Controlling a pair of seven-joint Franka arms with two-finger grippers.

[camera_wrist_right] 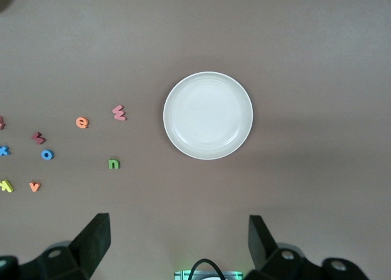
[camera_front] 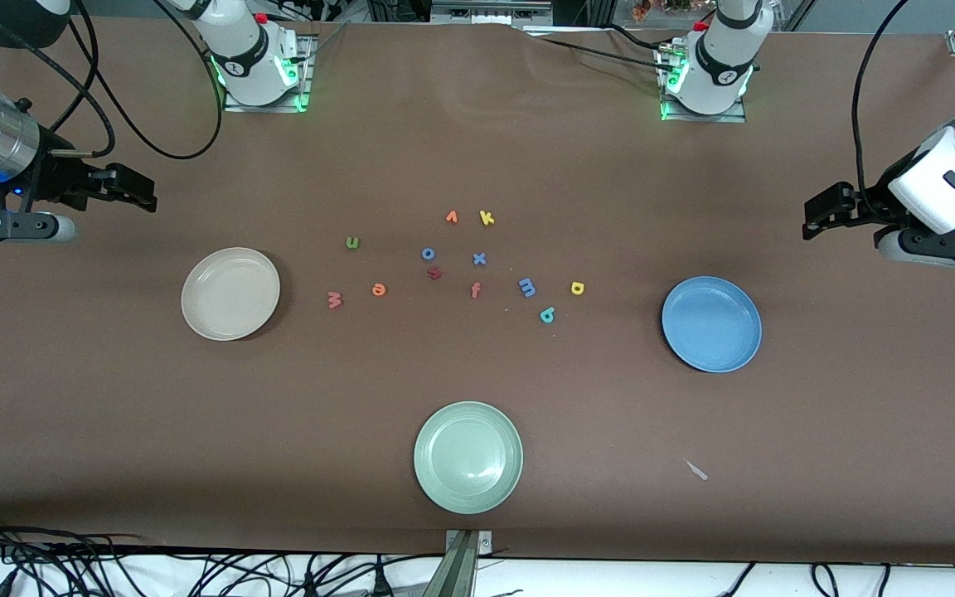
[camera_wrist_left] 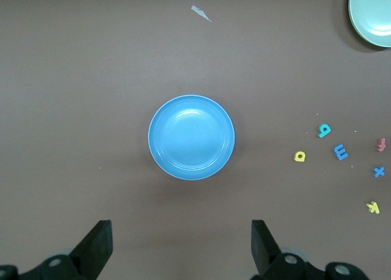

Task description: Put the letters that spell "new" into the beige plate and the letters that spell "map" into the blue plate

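Observation:
The beige plate (camera_front: 230,293) lies empty toward the right arm's end, the blue plate (camera_front: 711,323) empty toward the left arm's end. Between them on the table lie the green n (camera_front: 352,243), orange e (camera_front: 379,289) and pinkish w (camera_front: 334,299) beside the beige plate, and the blue m (camera_front: 527,287), yellow a (camera_front: 577,288) and teal p (camera_front: 548,314) closer to the blue plate. My right gripper (camera_wrist_right: 180,243) hangs open high over the table by the beige plate (camera_wrist_right: 208,115). My left gripper (camera_wrist_left: 181,246) hangs open high by the blue plate (camera_wrist_left: 191,137). Neither holds anything.
A pale green plate (camera_front: 467,457) sits nearest the front camera. Other letters lie among the task's own: orange v (camera_front: 451,217), yellow k (camera_front: 487,218), blue o (camera_front: 429,254), blue x (camera_front: 479,259), dark red h (camera_front: 434,272), orange-red f (camera_front: 475,290). A small pale scrap (camera_front: 695,469) lies near the blue plate.

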